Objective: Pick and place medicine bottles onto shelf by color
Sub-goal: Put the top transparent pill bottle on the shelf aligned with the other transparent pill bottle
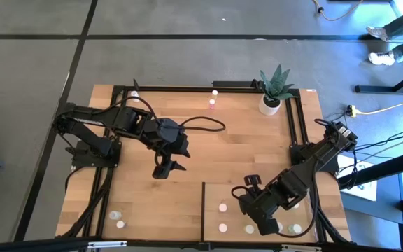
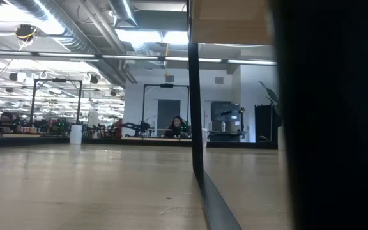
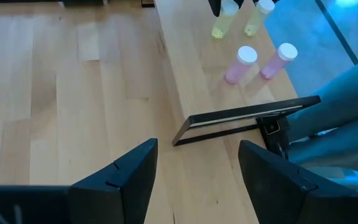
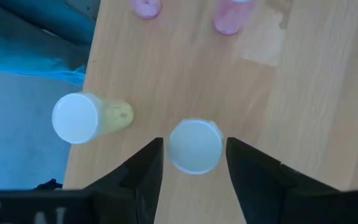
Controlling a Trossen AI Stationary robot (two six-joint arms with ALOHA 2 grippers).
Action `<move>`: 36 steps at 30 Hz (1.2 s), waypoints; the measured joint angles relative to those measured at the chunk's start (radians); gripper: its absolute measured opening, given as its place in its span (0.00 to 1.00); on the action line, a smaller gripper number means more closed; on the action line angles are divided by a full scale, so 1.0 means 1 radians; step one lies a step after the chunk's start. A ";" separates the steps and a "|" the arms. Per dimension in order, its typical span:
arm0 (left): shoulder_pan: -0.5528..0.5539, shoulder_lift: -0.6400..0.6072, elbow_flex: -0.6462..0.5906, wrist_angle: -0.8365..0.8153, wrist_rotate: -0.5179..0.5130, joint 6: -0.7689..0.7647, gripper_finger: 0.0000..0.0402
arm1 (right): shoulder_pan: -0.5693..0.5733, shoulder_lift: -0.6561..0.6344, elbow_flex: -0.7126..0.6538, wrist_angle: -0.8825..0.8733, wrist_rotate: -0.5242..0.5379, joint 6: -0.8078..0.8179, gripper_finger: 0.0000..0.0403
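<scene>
The shelf [image 1: 215, 192] is a pale panel with a dark edge at the table's near right. On it stand several small white-capped bottles. In the right wrist view these are two pink ones [image 4: 229, 18] and a pale yellow one [image 4: 82, 118]. A further bottle [image 4: 194, 144] shows only its white cap. My right gripper [image 4: 194, 152] hangs over this last bottle, pointing steeply down. It is open, with one finger on each side of the cap and a thin gap showing at each. My left gripper [image 3: 197, 162] hovers open over the table's middle [image 1: 163, 168] with nothing between its fingers.
A potted plant [image 1: 270, 103] stands at the far right. Two bottles [image 1: 213, 98] stand near the far edge and two more [image 1: 117, 219] at the near left corner. Black frame rails run along the table's sides. A dark cable [image 1: 201, 126] loops behind my left arm.
</scene>
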 joint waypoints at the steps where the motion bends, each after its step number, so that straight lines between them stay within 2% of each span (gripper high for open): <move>1: 0.000 0.000 0.000 0.000 0.000 0.000 0.54 | 0.000 0.000 0.000 0.000 0.000 -0.003 0.44; 17: 0.000 0.000 0.000 -0.006 -0.005 0.000 0.54 | 0.000 -0.023 0.002 0.020 0.001 -0.023 0.44; 25: 0.000 0.000 0.000 -0.006 -0.015 0.001 0.54 | 0.001 -0.029 0.063 0.001 -0.024 -0.025 0.44; 32: 0.001 0.000 0.000 -0.009 -0.045 0.001 0.54 | 0.001 -0.030 0.143 -0.106 -0.006 -0.025 0.44; 36: 0.000 0.000 0.000 -0.017 -0.052 -0.001 0.54 | 0.001 -0.030 0.187 -0.215 0.081 -0.027 0.44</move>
